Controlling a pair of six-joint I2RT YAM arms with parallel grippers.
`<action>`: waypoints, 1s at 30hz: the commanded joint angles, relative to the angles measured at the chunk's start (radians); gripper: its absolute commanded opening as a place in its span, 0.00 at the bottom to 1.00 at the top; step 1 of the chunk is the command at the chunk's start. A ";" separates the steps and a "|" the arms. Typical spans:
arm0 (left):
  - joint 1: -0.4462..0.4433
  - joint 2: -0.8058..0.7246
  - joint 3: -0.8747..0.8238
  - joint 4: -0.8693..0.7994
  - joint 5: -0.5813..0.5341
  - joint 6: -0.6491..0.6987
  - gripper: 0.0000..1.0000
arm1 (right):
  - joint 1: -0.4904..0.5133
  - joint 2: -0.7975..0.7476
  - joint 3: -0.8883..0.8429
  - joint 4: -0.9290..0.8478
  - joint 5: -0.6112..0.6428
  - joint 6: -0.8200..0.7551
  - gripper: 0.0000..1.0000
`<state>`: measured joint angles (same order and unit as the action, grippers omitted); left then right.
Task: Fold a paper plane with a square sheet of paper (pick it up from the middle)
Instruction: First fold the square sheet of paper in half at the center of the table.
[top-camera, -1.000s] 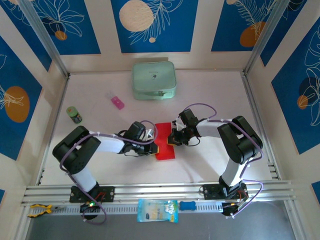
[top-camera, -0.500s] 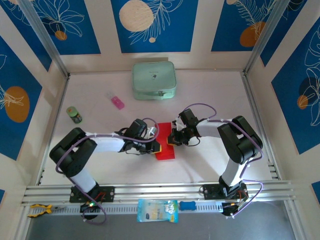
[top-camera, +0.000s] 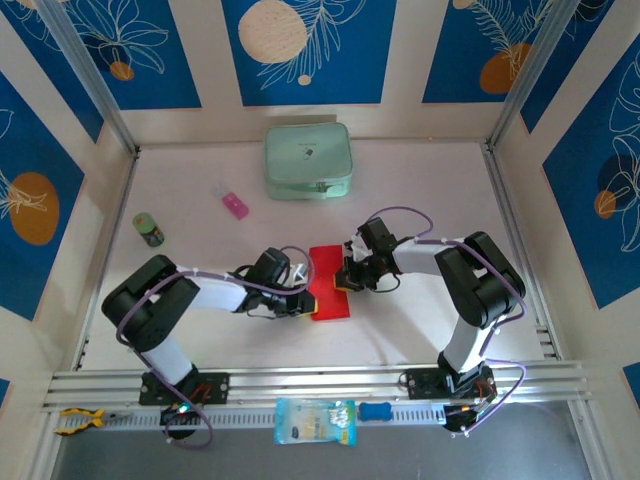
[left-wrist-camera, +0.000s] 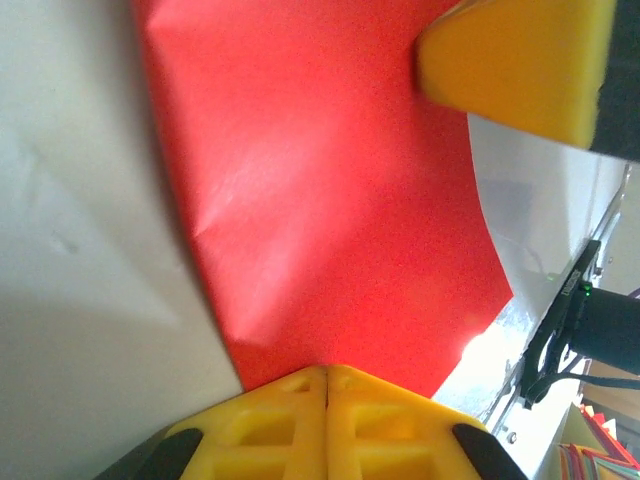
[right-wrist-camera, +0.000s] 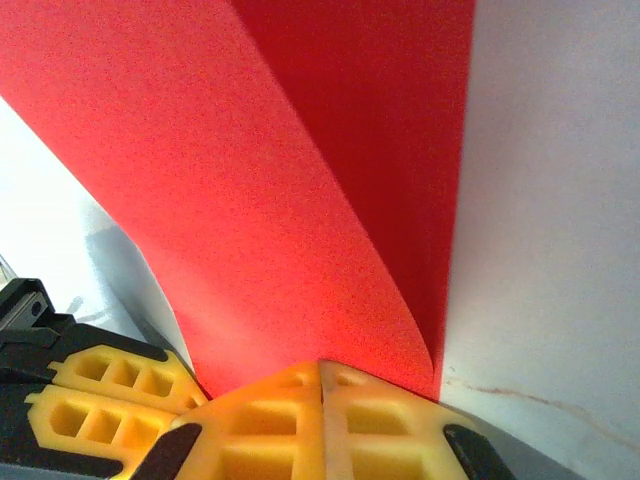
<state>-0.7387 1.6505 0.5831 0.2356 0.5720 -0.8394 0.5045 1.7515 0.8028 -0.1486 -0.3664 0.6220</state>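
Observation:
The square sheet of paper (top-camera: 331, 284) lies mid-table as a bright red upright rectangle, folded over on itself. In the right wrist view its top layer (right-wrist-camera: 250, 180) curves over a soft, rounded fold on the right. My left gripper (top-camera: 309, 301) is shut, with its yellow tips (left-wrist-camera: 327, 372) resting on the near left edge of the red paper (left-wrist-camera: 320, 200). My right gripper (top-camera: 344, 280) is shut too, with its tips (right-wrist-camera: 322, 366) on the paper beside the rounded fold. No folded paper plane shape is visible.
A pale green case (top-camera: 307, 160) stands at the back centre. A small pink block (top-camera: 236, 206) and a green jar (top-camera: 149, 229) sit to the left. A blue-and-white packet (top-camera: 314, 420) and a yellow-handled tool (top-camera: 78, 420) lie on the front rail.
My left gripper has shifted slightly along the paper's left edge toward the near side. The right gripper and the paper have stayed in place.

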 joint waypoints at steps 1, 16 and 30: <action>-0.016 -0.055 0.019 -0.104 -0.003 0.007 0.08 | 0.006 0.055 -0.053 -0.103 0.162 0.010 0.00; -0.040 0.027 0.021 -0.097 0.002 0.006 0.08 | 0.008 0.061 -0.053 -0.100 0.161 0.012 0.00; -0.072 -0.047 -0.035 -0.228 -0.032 0.092 0.10 | 0.008 0.060 -0.053 -0.101 0.162 0.012 0.00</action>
<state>-0.7879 1.6180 0.5735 0.1593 0.5667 -0.8021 0.5045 1.7515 0.8021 -0.1467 -0.3664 0.6292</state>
